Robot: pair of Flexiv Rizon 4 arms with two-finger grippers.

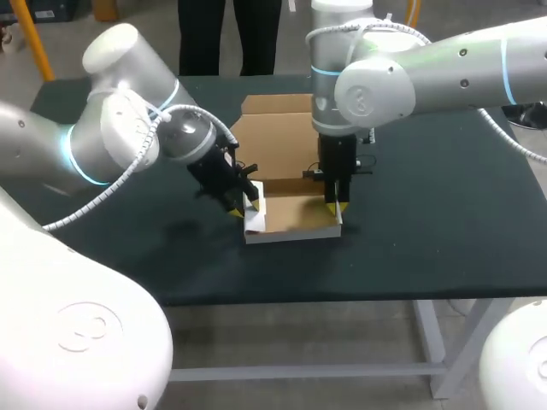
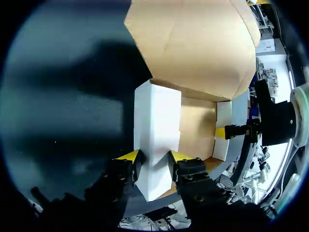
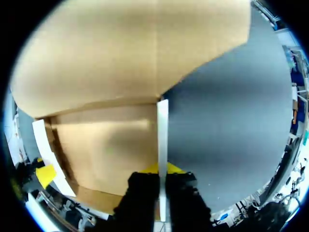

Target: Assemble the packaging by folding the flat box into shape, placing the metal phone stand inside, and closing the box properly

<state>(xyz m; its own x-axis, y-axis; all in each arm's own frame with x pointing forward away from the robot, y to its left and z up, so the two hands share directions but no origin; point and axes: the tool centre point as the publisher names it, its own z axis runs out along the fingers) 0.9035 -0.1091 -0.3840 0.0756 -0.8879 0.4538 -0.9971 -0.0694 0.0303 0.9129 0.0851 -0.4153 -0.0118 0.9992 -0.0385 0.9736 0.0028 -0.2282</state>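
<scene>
Head view: left pincer straddles a wall of the open-lidded box and right pincer clamps another.

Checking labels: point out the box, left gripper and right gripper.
box (image 1: pixel 295 233), head view, white front wall.
left gripper (image 2: pixel 153 158), left wrist view, midway between its yellow tips.
right gripper (image 3: pixel 163 169), right wrist view, midway between its tips.

Straight down into the box, between its side walls, the way is open. The left gripper stands part open astride the box's left wall and the right gripper clamps its right wall, barring both sides. Behind the box the lid flap lies folded back; the box's low front wall is reachable.
</scene>
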